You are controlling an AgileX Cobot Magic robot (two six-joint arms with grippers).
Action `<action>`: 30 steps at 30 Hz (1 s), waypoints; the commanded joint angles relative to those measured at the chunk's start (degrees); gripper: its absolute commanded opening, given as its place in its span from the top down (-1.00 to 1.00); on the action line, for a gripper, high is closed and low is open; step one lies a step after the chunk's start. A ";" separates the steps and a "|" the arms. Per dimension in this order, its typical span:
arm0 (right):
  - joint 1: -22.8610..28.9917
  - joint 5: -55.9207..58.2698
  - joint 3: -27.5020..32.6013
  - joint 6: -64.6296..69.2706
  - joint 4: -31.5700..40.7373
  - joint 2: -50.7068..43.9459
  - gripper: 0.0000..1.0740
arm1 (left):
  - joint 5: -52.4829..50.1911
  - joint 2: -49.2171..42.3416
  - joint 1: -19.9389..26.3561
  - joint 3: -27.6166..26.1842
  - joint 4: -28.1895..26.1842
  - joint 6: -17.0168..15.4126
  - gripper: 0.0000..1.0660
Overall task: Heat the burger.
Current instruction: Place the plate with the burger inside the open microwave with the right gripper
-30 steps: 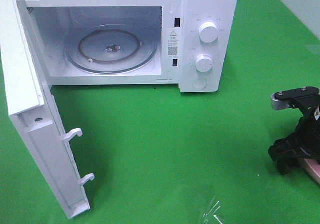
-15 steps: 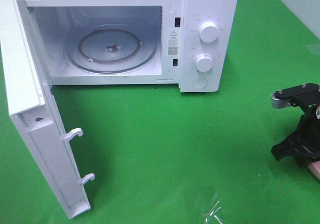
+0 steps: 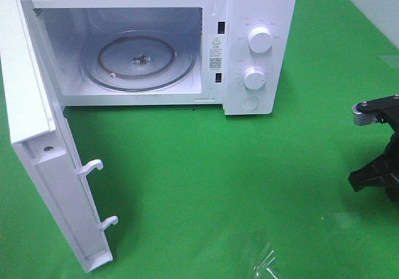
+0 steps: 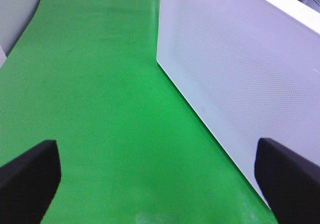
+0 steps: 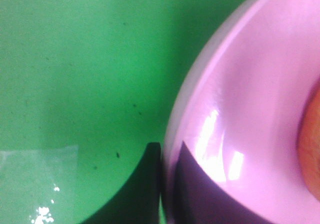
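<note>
**Right gripper** (image 5: 167, 151): it is closed to a narrow gap, clamping the rim of the pink plate (image 5: 240, 83). One dark finger (image 5: 145, 189) lies outside the rim, over the green cloth (image 5: 75, 58). The other finger sits inside the rim, on the plate's glossy slope.

**Burger** (image 5: 311, 144): it rests on the plate, apart from the fingers. It shows only as an orange-brown sliver at the frame edge, and its layers cannot be made out.

**Left gripper** (image 4: 160, 184): the jaws are spread wide, with nothing between them and nothing touched. It hangs over bare cloth just beside a white dotted panel (image 4: 240, 73), probably the outer face of the microwave door.

**Clearances, high view:**
- The microwave (image 3: 259, 17) stands at the far side, with its door (image 3: 43, 185) swung fully out on the left.
- Two latch hooks (image 3: 93, 166) project from the door edge toward the open cloth.
- The glass turntable (image 3: 138, 60) lies flat in the cavity.
- A broad stretch of cloth separates the cavity mouth from the right gripper at the right edge.

**View differences:**
- The high view shows the right gripper only as a black form cut by the frame.
- The grip on the rim, the plate and the burger appear in the right wrist view alone.
- The left gripper appears only in the left wrist view.
</note>
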 commanded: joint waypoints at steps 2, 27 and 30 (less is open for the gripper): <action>1.83 2.75 0.17 4.13 -4.35 -1.83 1.00 | -0.52 -1.15 -0.23 0.23 -0.23 0.06 -0.83; 16.04 19.08 0.17 18.33 -15.93 -4.01 1.00 | -0.52 -1.15 -0.23 0.23 -0.23 0.06 -0.83; 17.76 21.20 0.23 18.33 -15.93 -5.16 1.00 | -0.52 -1.15 -0.23 0.23 -0.23 0.06 -0.83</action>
